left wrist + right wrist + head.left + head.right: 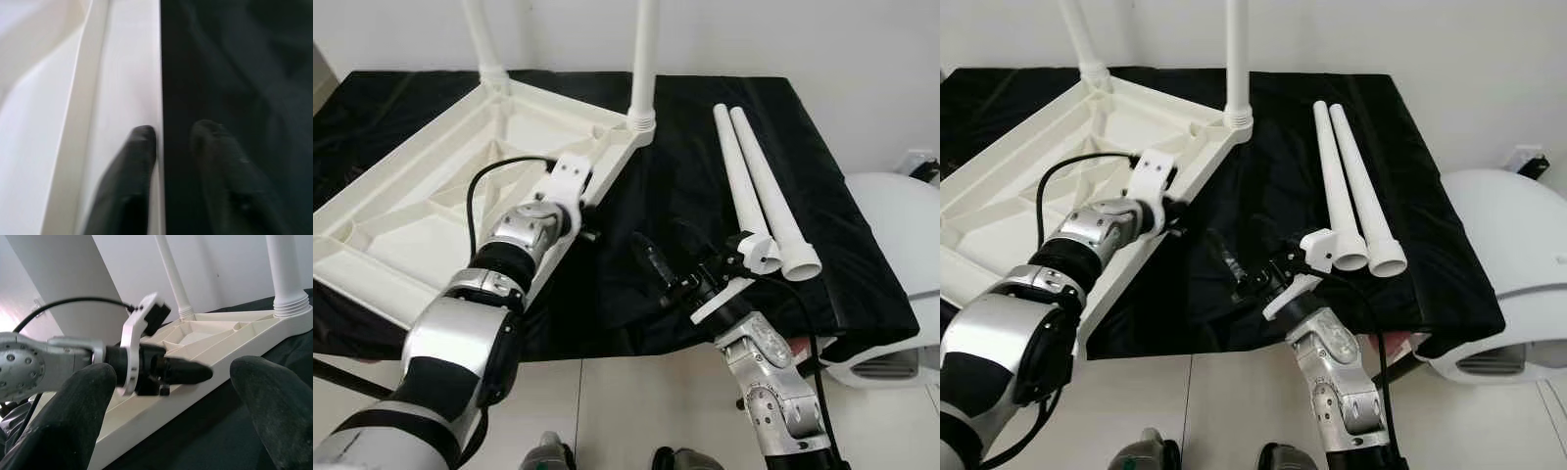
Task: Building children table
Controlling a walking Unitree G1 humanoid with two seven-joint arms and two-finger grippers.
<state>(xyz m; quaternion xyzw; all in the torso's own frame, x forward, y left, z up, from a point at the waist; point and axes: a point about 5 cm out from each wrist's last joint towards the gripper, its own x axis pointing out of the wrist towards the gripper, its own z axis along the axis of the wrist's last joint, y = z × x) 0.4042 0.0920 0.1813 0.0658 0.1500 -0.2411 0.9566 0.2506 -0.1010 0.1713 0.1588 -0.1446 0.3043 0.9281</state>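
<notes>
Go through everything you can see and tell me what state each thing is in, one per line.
Tabletop: upside down on the black cloth, ribbed underside up.
Fitted legs: two, standing upright in the far corner sockets.
Loose legs: two, lying side by side on the cloth, not fitted.
Black cloth: spread over the work surface.
Left gripper: open, fingers straddling the tabletop's edge.
Right gripper: open, empty, above the cloth.

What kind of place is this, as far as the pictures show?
Probably a plain indoor room set up as an assembly spot. A white upturned tabletop with two legs already fitted lies on a black cloth, two loose white legs wait beside it, and white walls and pale floor tiles surround it.
</notes>
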